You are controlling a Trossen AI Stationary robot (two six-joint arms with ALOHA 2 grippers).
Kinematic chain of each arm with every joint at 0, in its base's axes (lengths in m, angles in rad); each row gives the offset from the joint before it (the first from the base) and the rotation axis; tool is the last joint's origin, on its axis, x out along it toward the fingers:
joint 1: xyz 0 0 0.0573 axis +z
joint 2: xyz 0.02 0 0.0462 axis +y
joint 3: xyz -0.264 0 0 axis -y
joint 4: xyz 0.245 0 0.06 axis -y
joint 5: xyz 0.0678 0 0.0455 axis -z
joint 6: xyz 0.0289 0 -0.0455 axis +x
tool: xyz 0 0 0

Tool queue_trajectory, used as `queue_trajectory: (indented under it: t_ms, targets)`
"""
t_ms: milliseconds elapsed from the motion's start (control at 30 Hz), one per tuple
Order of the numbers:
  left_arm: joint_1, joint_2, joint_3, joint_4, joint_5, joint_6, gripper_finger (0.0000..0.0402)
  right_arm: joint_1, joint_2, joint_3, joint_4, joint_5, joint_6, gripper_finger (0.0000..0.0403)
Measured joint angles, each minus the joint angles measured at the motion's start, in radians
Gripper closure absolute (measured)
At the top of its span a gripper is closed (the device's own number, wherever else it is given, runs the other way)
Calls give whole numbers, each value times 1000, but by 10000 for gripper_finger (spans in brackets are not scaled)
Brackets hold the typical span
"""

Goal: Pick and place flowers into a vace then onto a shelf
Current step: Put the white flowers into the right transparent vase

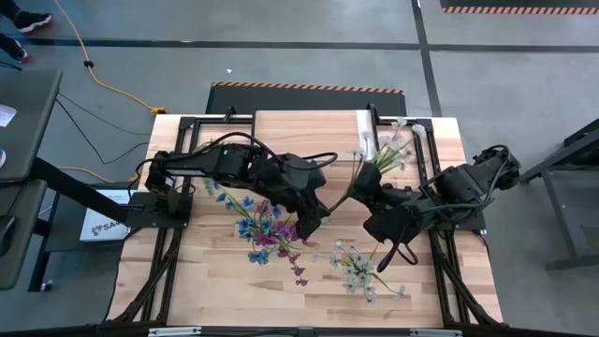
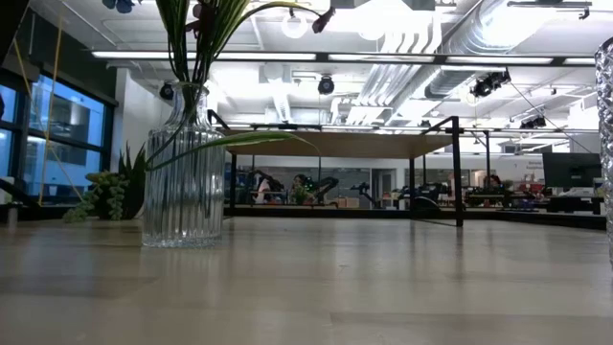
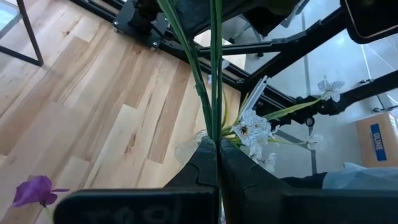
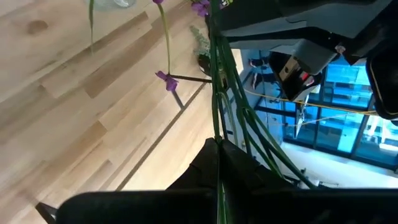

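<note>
A spray of flowers on long green stems [image 1: 348,187] hangs above the table's middle, its white blossoms [image 1: 395,142] toward the far right. My left gripper [image 1: 318,215] and my right gripper [image 1: 368,187] are both shut on its stems. A ribbed glass vase [image 2: 182,172] stands on the table with stems in it. Blue and purple blossoms [image 1: 262,227] spread over the table's left half and pale ones [image 1: 360,269] lie near the front. The shelf [image 2: 383,144] stands at the far edge. My left gripper pinches several thin green stems [image 3: 214,127] between its two fingers [image 3: 202,163]. The stems run on past the fingers to a white blossom [image 3: 252,127] and are clear of the table. My right gripper pinches green stems [image 4: 217,127] between its two fingers [image 4: 202,163]. From there the stems run on toward my left arm, clear of the table.
A small green potted plant [image 2: 110,192] stands left of the vase. A second piece of ribbed glass [image 2: 605,144] shows at the right edge of the low view. Black frame rails [image 1: 426,159] run along the table's sides.
</note>
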Motion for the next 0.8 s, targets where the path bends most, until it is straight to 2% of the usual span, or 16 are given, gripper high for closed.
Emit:
queue_trajectory:
  t_ms: [167, 300, 667, 800]
  targets:
    - [-1, 0, 0, -13, -11, 0, 371, -1, 0, 0, 1, -53, 38, 399]
    - [0, 0, 0, -6, -33, 0, 371, 0, 0, 0, 12, -74, 76, 381]
    - [1, 0, 0, -7, -82, 1, 371, 10, 2, 0, 8, -61, 148, 267]
    - [4, 0, 0, -15, -124, 9, 371, 50, 2, 0, 8, -58, 162, 242]
